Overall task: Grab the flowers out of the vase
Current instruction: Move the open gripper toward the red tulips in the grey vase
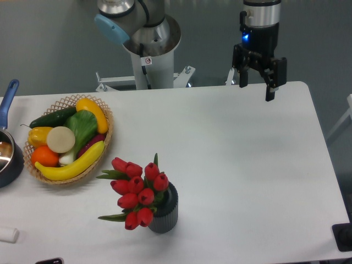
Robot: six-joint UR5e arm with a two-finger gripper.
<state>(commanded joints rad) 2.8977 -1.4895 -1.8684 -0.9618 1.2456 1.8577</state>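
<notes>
A bunch of red tulip flowers (137,190) with green leaves stands in a small dark grey ribbed vase (165,213) near the table's front edge, left of centre. The buds lean out to the left over the rim. My gripper (256,88) hangs high above the table's far right side, well away from the vase, with its two fingers spread apart and nothing between them.
A wicker basket (104,146) of fruit and vegetables sits at the left. A dark pot with a blue handle (8,96) is cut off by the left edge. The robot base (148,55) stands behind the table. A small white object (8,235) lies at the front left.
</notes>
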